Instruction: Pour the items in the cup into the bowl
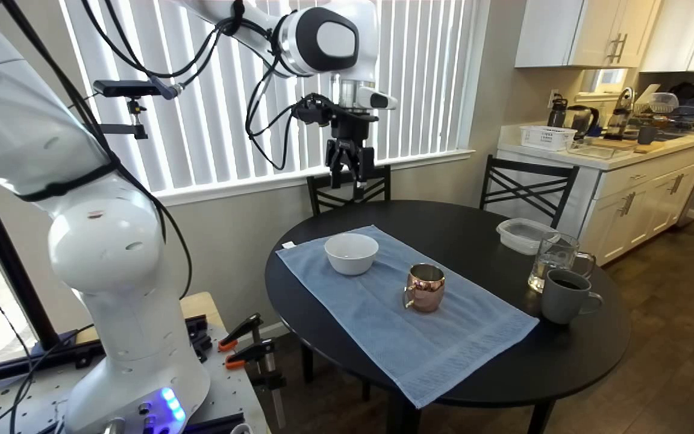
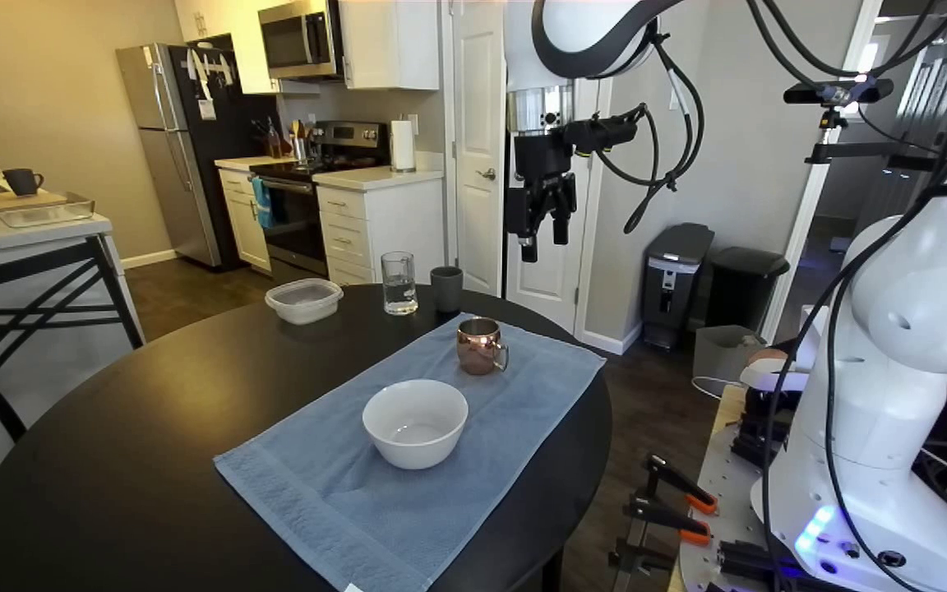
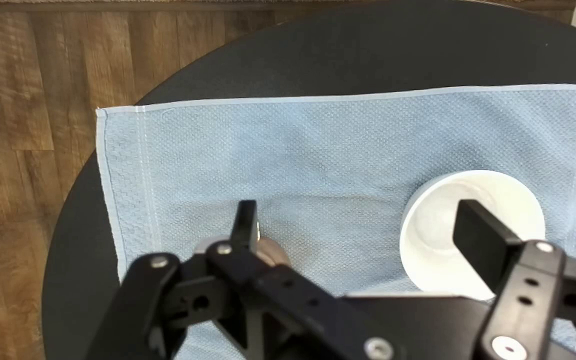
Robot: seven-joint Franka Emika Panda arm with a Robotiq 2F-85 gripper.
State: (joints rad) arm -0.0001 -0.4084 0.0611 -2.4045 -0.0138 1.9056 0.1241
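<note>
The shiny copper cup stands upright on a blue towel in both exterior views [image 1: 426, 294] [image 2: 478, 352]. Its contents cannot be made out. The cup's handle side faces the robot. In the wrist view, the cup [image 3: 275, 251] is mostly hidden behind the left finger. The white bowl, with nothing visible inside, sits on the same towel in both exterior views [image 1: 352, 260] [image 2: 414, 444]; in the wrist view, the bowl [image 3: 520, 215] is partly behind the right finger. My gripper [image 1: 347, 184] [image 2: 545, 242] [image 3: 358, 220] is open and empty, pointing down high above the table.
The blue towel [image 1: 347, 319] lies on a round black table [image 1: 455, 226]. A dark grey mug [image 1: 564, 298] with dark liquid, a glass of water [image 1: 549, 265] and a clear plastic container [image 1: 523, 236] stand beyond the cup. Chairs [image 1: 528, 187] stand around the table.
</note>
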